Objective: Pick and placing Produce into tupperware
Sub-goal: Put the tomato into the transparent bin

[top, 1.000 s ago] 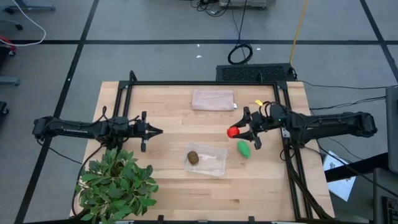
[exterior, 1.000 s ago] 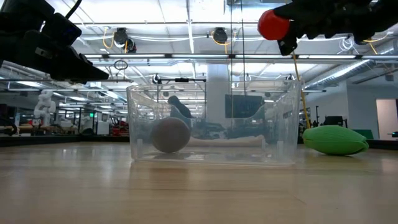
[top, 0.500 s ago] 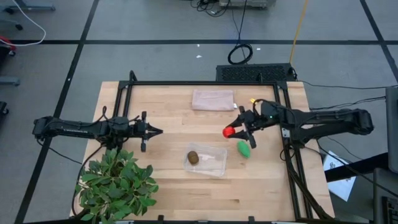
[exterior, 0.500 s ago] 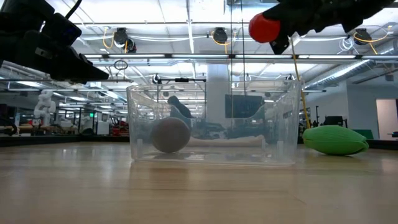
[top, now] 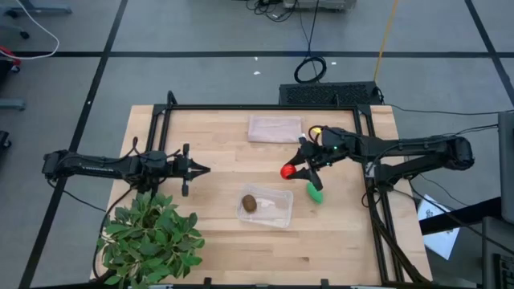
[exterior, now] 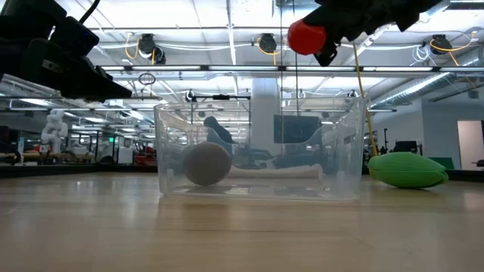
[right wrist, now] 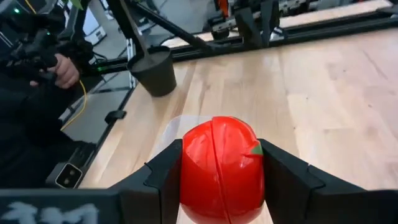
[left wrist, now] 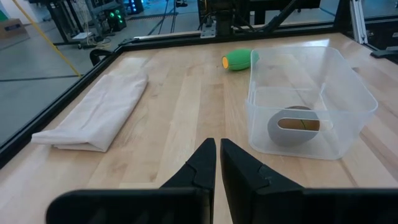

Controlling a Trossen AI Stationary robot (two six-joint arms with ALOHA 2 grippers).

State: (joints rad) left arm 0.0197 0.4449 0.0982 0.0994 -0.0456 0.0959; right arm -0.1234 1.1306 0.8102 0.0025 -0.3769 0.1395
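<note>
The clear tupperware stands on the table near the middle, with the brown kiwi lying on its floor at its left end. The green oval lies on the wood to the tupperware's right. My right gripper is shut on the red tomato, high above the table and just past the tupperware's far right corner. In the low view the tomato hangs above the tupperware's rim. My left gripper waits shut at the table's left. My right gripper pinches the red tomato between its two fingers, one finger on each of its two opposite sides. The fingers reach nearly level from the table's right side. The tomato is lifted clear, high above the table.
A pinkish-beige folded cloth lies at the table's far middle. A leafy potted plant stands at the near left corner. A black frame runs along the table's edges. A person's hand shows beyond the table.
My right gripper has carried the red tomato toward the table's left, closer to the tupperware, tipping up nearer to level. The tomato stays pinched and clear of the table.
</note>
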